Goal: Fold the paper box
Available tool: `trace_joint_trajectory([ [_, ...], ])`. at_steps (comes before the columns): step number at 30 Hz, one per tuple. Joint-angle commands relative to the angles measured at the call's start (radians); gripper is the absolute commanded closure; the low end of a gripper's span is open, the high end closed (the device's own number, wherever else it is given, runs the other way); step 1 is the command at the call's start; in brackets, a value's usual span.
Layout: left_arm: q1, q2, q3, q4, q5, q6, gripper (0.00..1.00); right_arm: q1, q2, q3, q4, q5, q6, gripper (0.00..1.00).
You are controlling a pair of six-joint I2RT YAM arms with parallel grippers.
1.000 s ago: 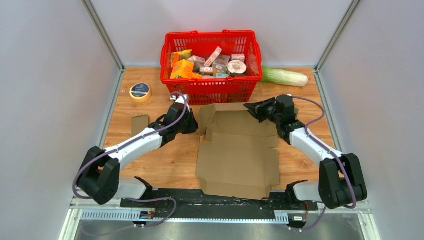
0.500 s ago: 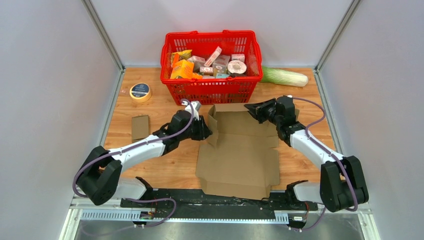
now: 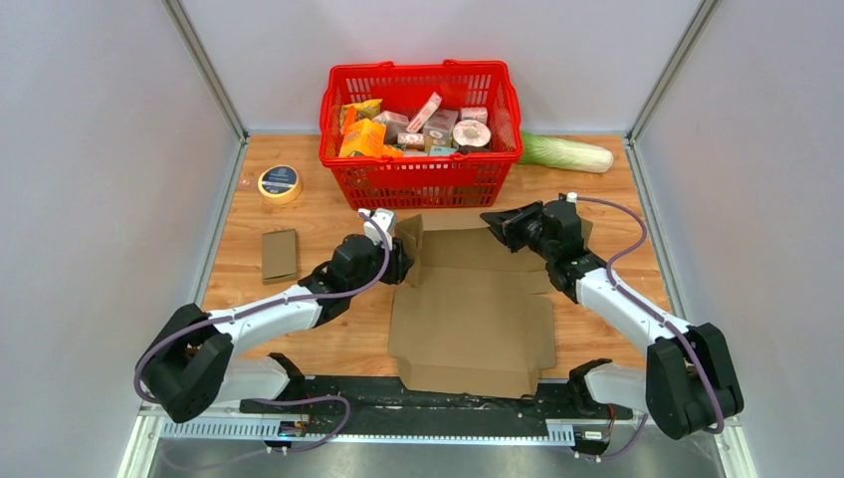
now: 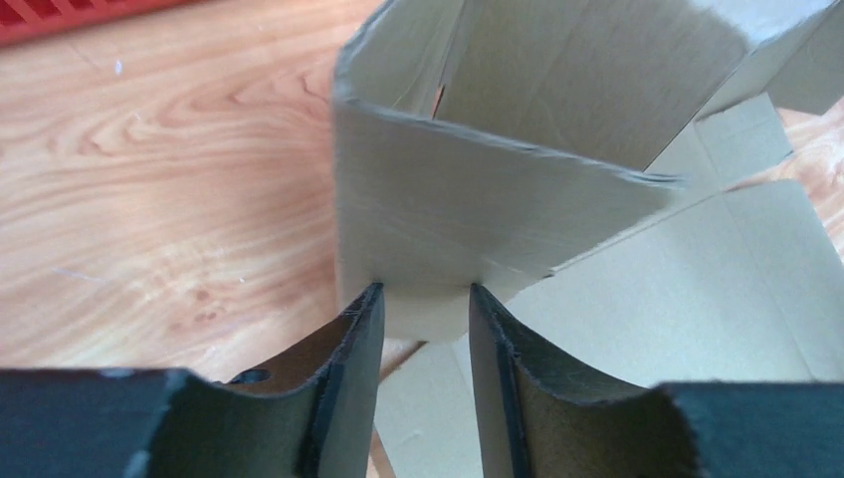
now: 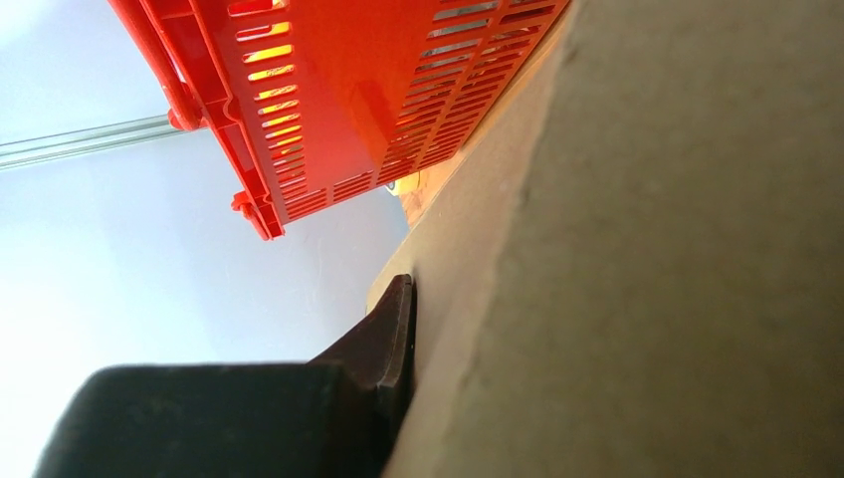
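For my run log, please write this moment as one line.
cardboard box: mostly flat | left gripper: open, tips at raised flap | right gripper: shut on cardboard box far edge

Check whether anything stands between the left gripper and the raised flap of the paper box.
Nothing visible does. In the left wrist view the raised flap of the paper box stands right at the left gripper, with its lower edge showing in the gap between the open jaws.

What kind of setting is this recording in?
Probably a robot lab test cell: plain grey partition walls enclose a small wooden tabletop holding a red plastic shopping basket of groceries.
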Motion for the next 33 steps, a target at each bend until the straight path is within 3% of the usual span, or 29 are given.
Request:
trace_joint_trajectory([
  [1, -0.005, -0.037, 0.029, 0.155, -0.035, 0.122, 0.54, 0.038, -0.008, -0.006, -0.089, -0.039, -0.131, 0.97],
  [5, -0.002, -0.055, 0.050, 0.100, -0.003, 0.226, 0.56, 0.037, -0.011, 0.000, -0.094, -0.040, -0.134, 0.97],
  [7, 0.004, -0.096, 0.047, 0.054, 0.079, 0.274, 0.57, 0.040, -0.012, 0.002, -0.097, -0.039, -0.136, 0.97],
  [12, 0.043, -0.242, -0.006, -0.034, 0.176, 0.245, 0.56, 0.037, -0.011, 0.011, -0.102, -0.040, -0.139, 0.96],
  [16, 0.067, -0.416, -0.117, -0.040, -0.002, 0.175, 0.55, 0.037, -0.001, 0.017, -0.097, -0.040, -0.140, 0.96],
  [21, 0.113, -0.514, -0.194, -0.027, -0.236, 0.049, 0.51, 0.035, 0.020, 0.026, -0.085, -0.057, -0.134, 0.96],
  [22, 0.153, -0.488, -0.172, -0.075, -0.308, 0.015, 0.51, 0.035, 0.022, 0.029, -0.086, -0.057, -0.137, 0.96],
  [24, 0.220, -0.423, -0.136, -0.092, -0.260, -0.035, 0.51, 0.035, 0.022, 0.032, -0.089, -0.057, -0.139, 0.96],
  [28, 0.278, -0.094, 0.069, -0.094, -0.001, -0.011, 0.55, 0.034, 0.028, 0.040, -0.086, -0.062, -0.139, 0.96],
  [30, 0.278, 0.021, 0.107, -0.014, 0.091, -0.005, 0.57, 0.034, 0.029, 0.043, -0.085, -0.062, -0.136, 0.96],
  [33, 0.267, 0.072, 0.102, 0.127, 0.279, -0.008, 0.58, 0.034, 0.029, 0.046, -0.086, -0.056, -0.137, 0.96],
])
